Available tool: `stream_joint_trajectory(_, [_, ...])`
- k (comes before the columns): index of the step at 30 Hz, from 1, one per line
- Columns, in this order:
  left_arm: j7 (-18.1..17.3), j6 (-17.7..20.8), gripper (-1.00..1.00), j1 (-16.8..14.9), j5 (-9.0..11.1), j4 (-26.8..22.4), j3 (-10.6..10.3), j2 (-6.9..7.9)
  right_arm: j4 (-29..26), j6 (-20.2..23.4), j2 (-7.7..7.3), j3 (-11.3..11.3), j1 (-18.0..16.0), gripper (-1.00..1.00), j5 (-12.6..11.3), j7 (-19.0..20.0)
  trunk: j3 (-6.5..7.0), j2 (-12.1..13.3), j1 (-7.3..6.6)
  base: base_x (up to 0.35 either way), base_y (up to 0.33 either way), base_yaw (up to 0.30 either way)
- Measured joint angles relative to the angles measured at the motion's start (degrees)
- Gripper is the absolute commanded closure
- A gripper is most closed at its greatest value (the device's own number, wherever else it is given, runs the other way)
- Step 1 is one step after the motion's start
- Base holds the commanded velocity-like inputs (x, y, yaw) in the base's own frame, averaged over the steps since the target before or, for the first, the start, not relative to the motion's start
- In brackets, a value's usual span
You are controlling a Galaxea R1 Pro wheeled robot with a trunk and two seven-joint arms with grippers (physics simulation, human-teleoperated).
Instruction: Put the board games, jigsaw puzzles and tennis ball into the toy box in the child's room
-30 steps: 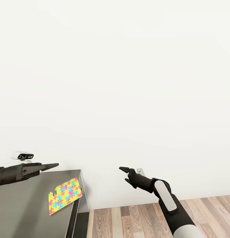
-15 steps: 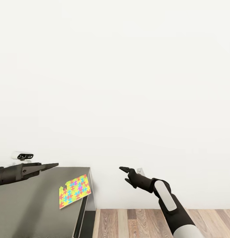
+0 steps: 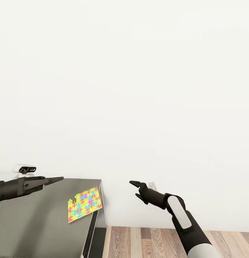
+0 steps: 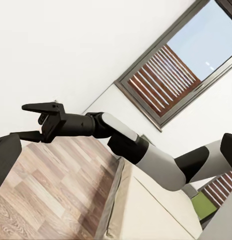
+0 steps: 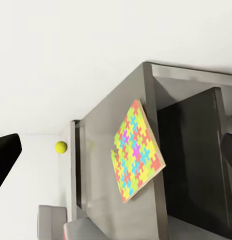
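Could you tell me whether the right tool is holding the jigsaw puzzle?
No, the right tool hangs over the floor, apart from the jigsaw puzzle lying on the table.

A thin, flat jigsaw puzzle [image 3: 84,204] of interlocking yellow, blue, green and pink pieces lies on a grey surface [image 3: 38,222], near its end edge and set at an angle to it. One piece is missing along its border, leaving a small notch. In the right wrist view, a small yellow-green tennis ball [image 5: 61,147] sits well apart from the puzzle, by the white wall. In the left wrist view, a beige bed [image 4: 146,210] stands on the wood-plank floor.
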Motion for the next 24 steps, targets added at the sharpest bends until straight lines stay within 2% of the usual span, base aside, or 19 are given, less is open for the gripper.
stream_joint_trajectory(24, [0.0, -0.2, -1.0, 0.1, 0.1, -0.1, 0.0, 0.0, 0.0, 0.0, -0.07, -0.3, 0.0, -1.0, 0.0, 0.0, -0.18, -0.4, 0.23, 0.0, 0.0, 0.0])
